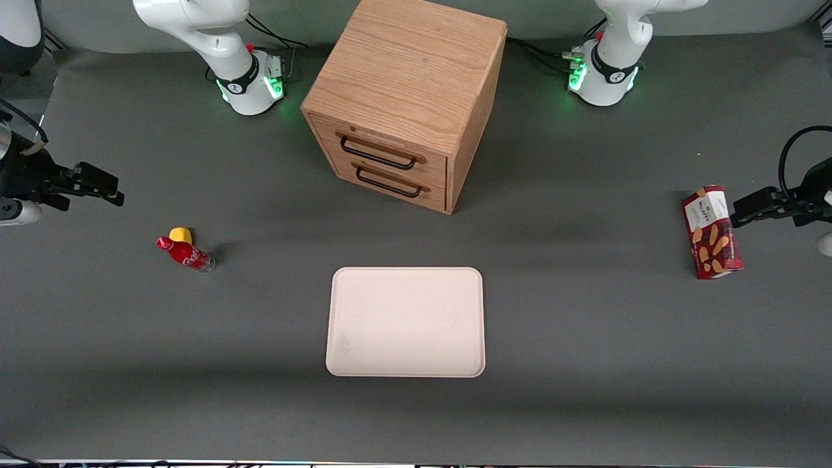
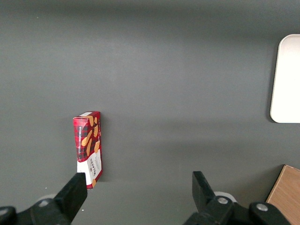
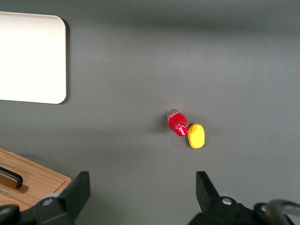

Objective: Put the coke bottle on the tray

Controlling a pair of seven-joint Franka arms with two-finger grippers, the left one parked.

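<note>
The coke bottle [image 1: 185, 254], slim with a red cap and red wrap, is on the grey table toward the working arm's end; it also shows in the right wrist view [image 3: 177, 122]. The cream-pink tray [image 1: 406, 322] lies flat and bare near the table's middle, in front of the drawer cabinet, and its corner shows in the right wrist view [image 3: 28, 56]. My right gripper [image 1: 110, 188] hangs above the table, a little farther from the front camera than the bottle and apart from it. It is open and empty [image 3: 143, 187].
A small yellow object [image 1: 181, 234] touches the bottle, also in the right wrist view [image 3: 196, 136]. A wooden two-drawer cabinet [image 1: 403, 104] stands farther from the front camera than the tray. A red snack box [image 1: 712, 232] stands toward the parked arm's end.
</note>
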